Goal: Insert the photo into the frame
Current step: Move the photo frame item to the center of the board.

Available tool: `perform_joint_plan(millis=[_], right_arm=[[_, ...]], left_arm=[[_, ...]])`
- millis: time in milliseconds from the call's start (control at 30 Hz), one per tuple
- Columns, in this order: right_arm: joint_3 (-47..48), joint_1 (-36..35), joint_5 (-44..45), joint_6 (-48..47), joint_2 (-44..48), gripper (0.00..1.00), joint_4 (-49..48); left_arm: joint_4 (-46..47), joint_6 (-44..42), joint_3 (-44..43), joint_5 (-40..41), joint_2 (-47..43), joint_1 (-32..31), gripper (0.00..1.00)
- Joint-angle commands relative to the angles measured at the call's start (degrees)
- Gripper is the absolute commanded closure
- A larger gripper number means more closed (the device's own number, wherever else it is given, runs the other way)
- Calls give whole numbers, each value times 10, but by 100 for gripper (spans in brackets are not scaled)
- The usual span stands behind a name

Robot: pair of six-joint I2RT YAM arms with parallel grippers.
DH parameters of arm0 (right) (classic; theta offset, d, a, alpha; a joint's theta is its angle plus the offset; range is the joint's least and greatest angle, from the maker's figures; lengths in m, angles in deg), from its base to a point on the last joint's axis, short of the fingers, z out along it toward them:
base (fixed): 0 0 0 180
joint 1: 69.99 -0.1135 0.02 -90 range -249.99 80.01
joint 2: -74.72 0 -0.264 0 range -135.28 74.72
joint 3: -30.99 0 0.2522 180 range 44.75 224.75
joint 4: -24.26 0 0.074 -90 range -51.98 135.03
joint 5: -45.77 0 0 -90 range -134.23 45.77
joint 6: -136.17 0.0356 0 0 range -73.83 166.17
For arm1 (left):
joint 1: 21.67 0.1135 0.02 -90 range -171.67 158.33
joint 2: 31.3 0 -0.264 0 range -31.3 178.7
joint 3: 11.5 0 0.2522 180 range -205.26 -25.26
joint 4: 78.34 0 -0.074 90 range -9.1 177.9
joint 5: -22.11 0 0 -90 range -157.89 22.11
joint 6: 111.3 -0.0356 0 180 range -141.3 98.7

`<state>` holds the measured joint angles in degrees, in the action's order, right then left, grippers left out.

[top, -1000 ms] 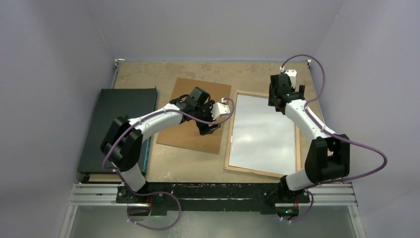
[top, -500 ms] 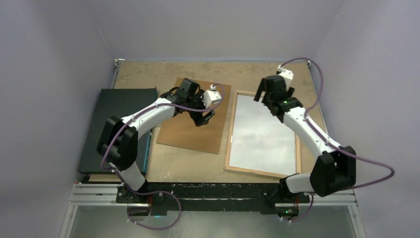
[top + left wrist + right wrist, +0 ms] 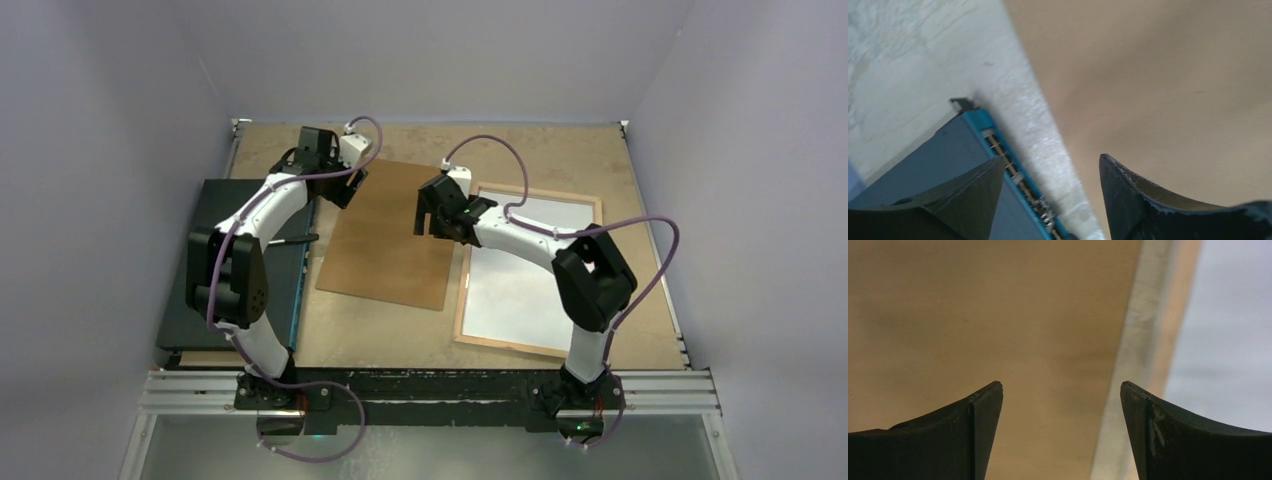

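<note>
1. Left gripper [image 3: 1050, 159]: jaws wide, empty, over the far-left corner of the backing board [image 3: 385, 250], probably to lift it.
2. Right gripper [image 3: 1060, 385]: wide, empty, over the board's right edge.
3. Frame [image 3: 461, 300]: just right of the board, open-backed to take the photo; photo not identifiable.

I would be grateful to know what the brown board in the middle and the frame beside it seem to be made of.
The brown board looks like hardboard or a similar fibreboard: flat, matte, even brown, with no visible grain. The frame has a thin, pale, wood-coloured rim, so it is probably wood. Its pane shows soft grey reflections, which suggests glass or clear plastic; which of the two cannot be told here.
</note>
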<state>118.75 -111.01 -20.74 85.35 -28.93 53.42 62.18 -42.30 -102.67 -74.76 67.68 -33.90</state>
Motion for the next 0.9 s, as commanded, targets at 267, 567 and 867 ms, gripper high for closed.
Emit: perform_joint_plan(millis=[267,567,867], right_arm=[[43,-8,-33,96,-65,1,5],[55,-3,-8,104,-86,1,30],[37,7,-13,111,-97,1,21]], left_arm=[[107,-46,34,205,91,26,43],[142,-49,52,203,136,28,45],[123,-25,57,137,143,28,45]])
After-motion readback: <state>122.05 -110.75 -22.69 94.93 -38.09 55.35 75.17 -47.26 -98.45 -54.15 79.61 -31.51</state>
